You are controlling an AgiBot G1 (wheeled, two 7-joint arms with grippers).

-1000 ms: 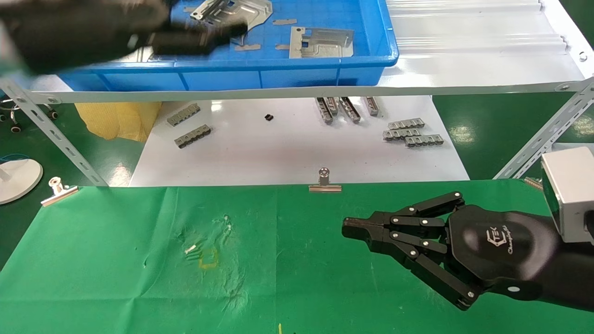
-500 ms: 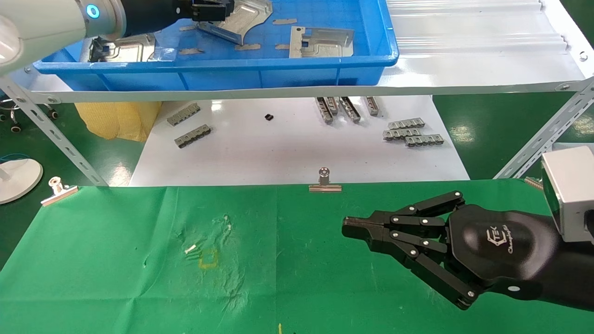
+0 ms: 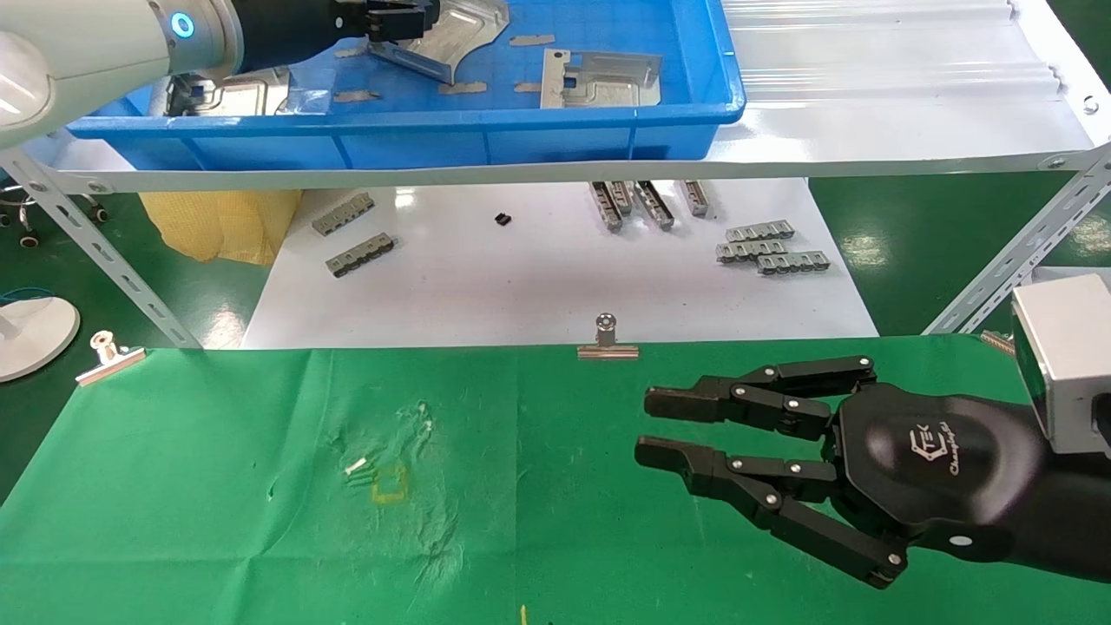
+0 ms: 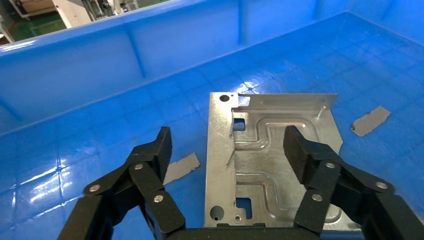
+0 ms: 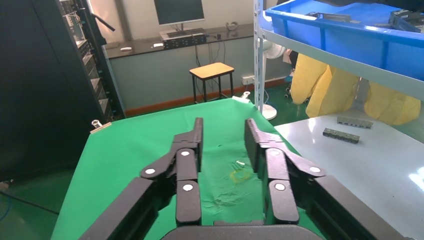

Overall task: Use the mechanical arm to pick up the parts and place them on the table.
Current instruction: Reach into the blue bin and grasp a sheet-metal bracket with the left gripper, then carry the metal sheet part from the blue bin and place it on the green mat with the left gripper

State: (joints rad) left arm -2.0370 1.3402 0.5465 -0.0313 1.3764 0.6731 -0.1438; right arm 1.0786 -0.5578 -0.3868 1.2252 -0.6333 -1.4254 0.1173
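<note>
Three silvery stamped parts lie in the blue tray: one (image 3: 469,26) under my left hand, one (image 3: 599,80) to its right, one (image 3: 234,91) at the left. My left gripper (image 3: 415,17) is open above the first part. In the left wrist view this gripper (image 4: 230,147) has one finger (image 4: 159,147) over the tray floor beside the part (image 4: 265,165) and the other (image 4: 300,152) over its embossed channel. My right gripper (image 3: 647,430) is open and empty high over the green table (image 3: 217,486), right of the yellow mark (image 3: 390,484). The right wrist view shows it (image 5: 224,131) open too.
The blue tray (image 3: 521,117) sits on a white shelf with slanted metal legs (image 3: 95,252). Below lies a glossy white board (image 3: 538,286) with grey toothed strips (image 3: 768,247). Binder clips (image 3: 608,343) (image 3: 108,356) hold the cloth's far edge.
My right gripper has opened its fingers over the cloth. My left arm swung into the tray a second ago and now holds still over the part.
</note>
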